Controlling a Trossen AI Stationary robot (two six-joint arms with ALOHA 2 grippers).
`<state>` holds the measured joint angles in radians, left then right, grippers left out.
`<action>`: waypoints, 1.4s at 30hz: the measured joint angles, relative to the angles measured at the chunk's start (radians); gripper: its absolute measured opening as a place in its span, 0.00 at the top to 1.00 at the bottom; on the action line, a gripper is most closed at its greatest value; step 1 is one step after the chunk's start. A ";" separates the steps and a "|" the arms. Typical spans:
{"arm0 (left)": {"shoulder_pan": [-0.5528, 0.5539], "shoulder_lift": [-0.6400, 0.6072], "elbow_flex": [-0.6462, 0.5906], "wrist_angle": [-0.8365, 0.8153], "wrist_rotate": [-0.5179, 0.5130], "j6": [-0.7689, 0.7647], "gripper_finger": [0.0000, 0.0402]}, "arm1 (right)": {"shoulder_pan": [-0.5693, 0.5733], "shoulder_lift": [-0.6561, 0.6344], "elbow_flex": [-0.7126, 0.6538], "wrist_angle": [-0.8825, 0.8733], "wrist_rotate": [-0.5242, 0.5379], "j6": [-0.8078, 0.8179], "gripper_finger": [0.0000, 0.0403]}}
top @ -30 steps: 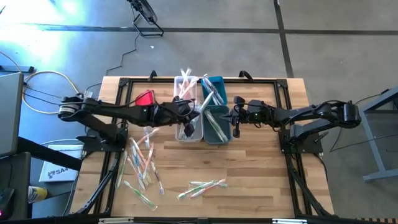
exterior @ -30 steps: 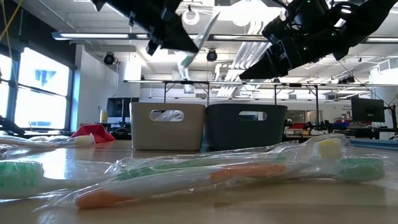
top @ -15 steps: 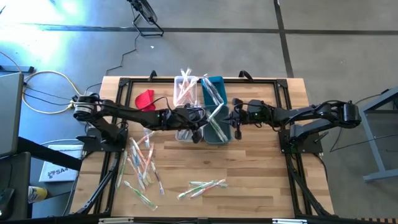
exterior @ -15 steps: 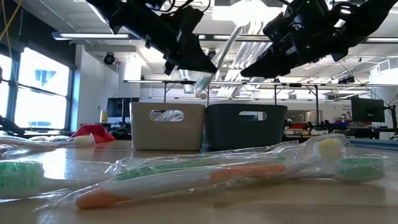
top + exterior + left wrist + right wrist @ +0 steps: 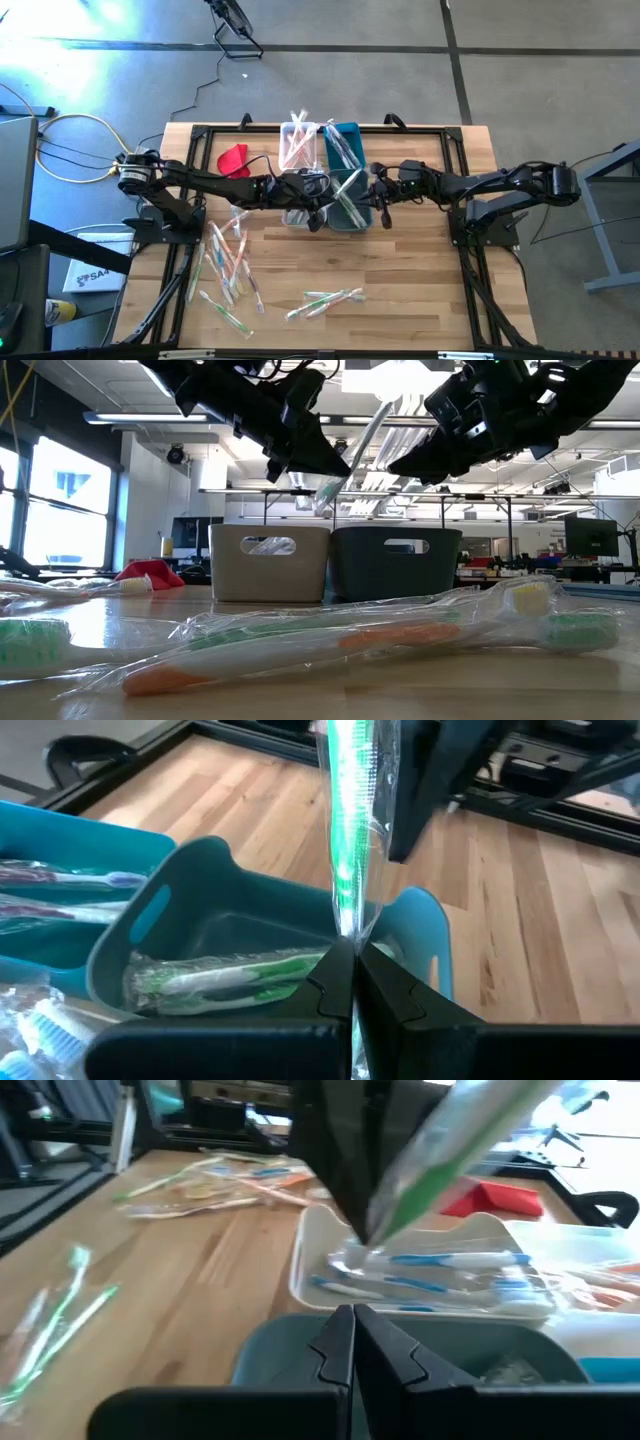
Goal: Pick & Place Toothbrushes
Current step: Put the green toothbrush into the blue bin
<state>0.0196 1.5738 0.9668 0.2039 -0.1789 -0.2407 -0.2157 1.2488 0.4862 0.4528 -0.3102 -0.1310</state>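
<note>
My left gripper [image 5: 352, 955] is shut on a green toothbrush [image 5: 350, 830] in a clear wrapper, above the near teal bin [image 5: 352, 212]. Another green toothbrush [image 5: 230, 975] lies inside that bin. My right gripper [image 5: 383, 208] is shut on nothing and hangs over the right part of the same bin. Several wrapped toothbrushes lie on the table at the near left [image 5: 230, 262] and near the middle [image 5: 325, 300]. More toothbrushes fill the white bins [image 5: 298, 145] and the far teal bin [image 5: 343, 140]. My left gripper pinches the wrapped green toothbrush near its lower end [image 5: 350, 935] between its two fingers. The fingers come from the table's left, slanting a little downward. The brush is lifted clear and slants up and away from the fingers [image 5: 355, 450], toward the table's right.
A red cloth [image 5: 232, 156] lies at the far left of the table. The four bins stand close together at the far middle. Two wrapped toothbrushes [image 5: 350, 640] lie close to the near edge. Bare wood shows at the near right [image 5: 420, 290].
My left gripper has moved down and toward the table's right with the green toothbrush, from over the near white bin to over the near teal bin, then held still. The brush stays clear of the bins. My right gripper has turned a little at its wrist.
</note>
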 joint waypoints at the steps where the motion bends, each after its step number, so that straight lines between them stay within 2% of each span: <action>1: 0.000 0.000 0.000 -0.001 0.011 0.000 1.00 | 0.000 0.000 0.000 0.003 0.004 0.001 0.99; 6: 0.000 0.000 0.000 -0.004 0.036 -0.004 1.00 | 0.006 0.000 0.000 0.068 0.005 0.046 0.95; 10: 0.000 0.000 0.000 0.006 0.038 -0.023 1.00 | 0.033 0.000 0.000 0.095 0.027 0.059 0.83; 15: 0.000 0.000 0.000 0.009 0.061 -0.026 1.00 | 0.073 0.000 0.000 0.142 0.125 0.060 0.66; 20: 0.000 0.000 0.000 0.009 0.061 -0.026 1.00 | 0.100 0.000 0.000 0.201 0.130 0.089 0.56; 28: -0.001 0.000 0.001 0.011 0.121 -0.027 1.00 | 0.095 0.035 0.000 0.229 0.233 0.189 0.53; 33: -0.002 0.000 0.000 0.011 0.121 -0.027 1.00 | 0.090 0.065 0.000 0.206 0.154 0.225 0.54; 39: -0.002 0.000 0.001 0.000 0.121 -0.026 1.00 | 0.105 0.054 0.000 0.207 0.145 0.223 0.54; 42: -0.002 0.000 0.001 0.001 0.121 -0.022 1.00 | 0.102 0.051 0.000 0.187 0.114 0.272 0.54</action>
<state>0.0174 1.5738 0.9676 0.2050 -0.0582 -0.2623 -0.1137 1.2999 0.4862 0.6395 -0.1960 0.1413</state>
